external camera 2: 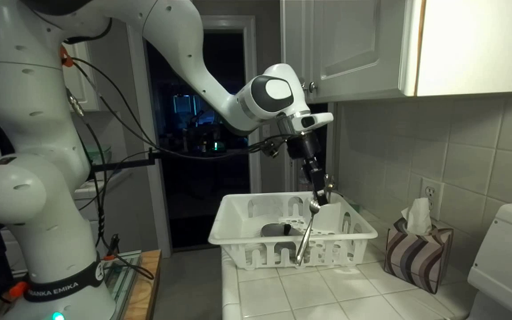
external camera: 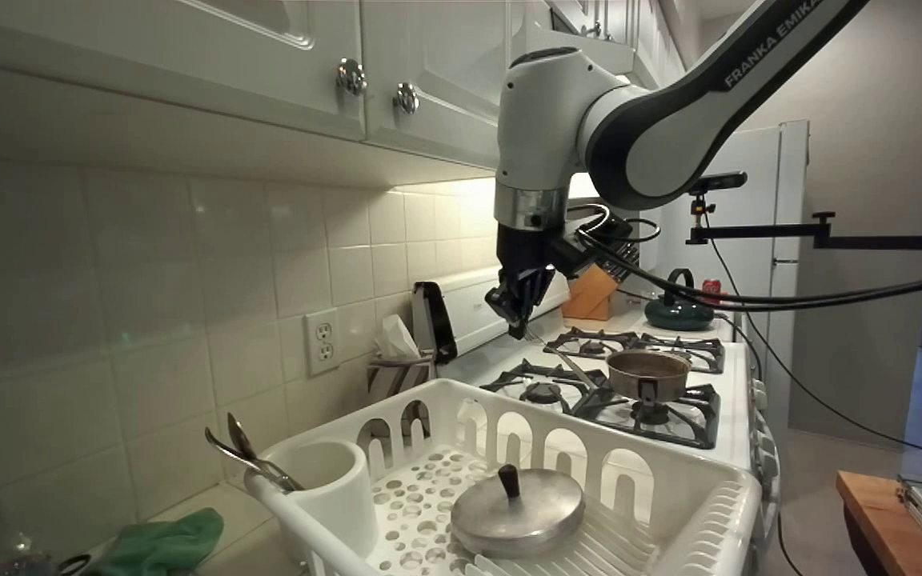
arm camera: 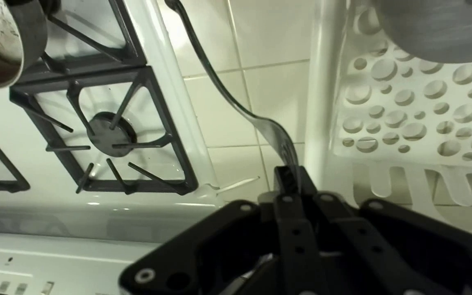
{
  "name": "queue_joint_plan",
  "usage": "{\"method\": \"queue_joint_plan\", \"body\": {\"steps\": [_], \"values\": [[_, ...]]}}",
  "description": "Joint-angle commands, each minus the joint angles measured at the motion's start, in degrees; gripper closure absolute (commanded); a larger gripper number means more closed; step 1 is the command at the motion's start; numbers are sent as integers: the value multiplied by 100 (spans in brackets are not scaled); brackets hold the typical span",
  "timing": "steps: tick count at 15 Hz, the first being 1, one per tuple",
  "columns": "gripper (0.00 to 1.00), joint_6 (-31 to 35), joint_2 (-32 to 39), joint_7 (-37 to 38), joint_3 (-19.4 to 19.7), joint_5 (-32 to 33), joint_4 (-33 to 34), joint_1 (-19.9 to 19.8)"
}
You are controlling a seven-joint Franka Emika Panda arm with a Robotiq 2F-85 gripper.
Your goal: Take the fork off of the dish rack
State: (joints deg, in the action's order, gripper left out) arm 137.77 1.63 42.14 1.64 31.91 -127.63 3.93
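Observation:
My gripper is shut on the tine end of a metal fork in the wrist view. The tine tips are hidden between the fingers. The handle hangs down at a slant, over the tiled strip between stove and rack. The fork also shows in both exterior views, below the gripper. The white dish rack stands on the counter; its rim lies right of the fork in the wrist view. The fork appears apart from the rack.
A pan lid lies in the rack. The utensil cup holds other utensils. A pot sits on the stove grates. A tissue box stands by the wall. Cabinets hang above. A green cloth lies beside the rack.

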Motion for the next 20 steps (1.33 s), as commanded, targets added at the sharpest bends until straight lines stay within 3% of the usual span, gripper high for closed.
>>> {"method": "queue_joint_plan", "body": {"steps": [1,7,12,20], "values": [[99,422,-210,308,51,-244,-388,-256],[99,1463,-100,627,203,-401,-752,-527],[99,2022,49,460,236,-924,-988,-579],[99,2357,345,-225,192,-2431,-1181,-556]]}}
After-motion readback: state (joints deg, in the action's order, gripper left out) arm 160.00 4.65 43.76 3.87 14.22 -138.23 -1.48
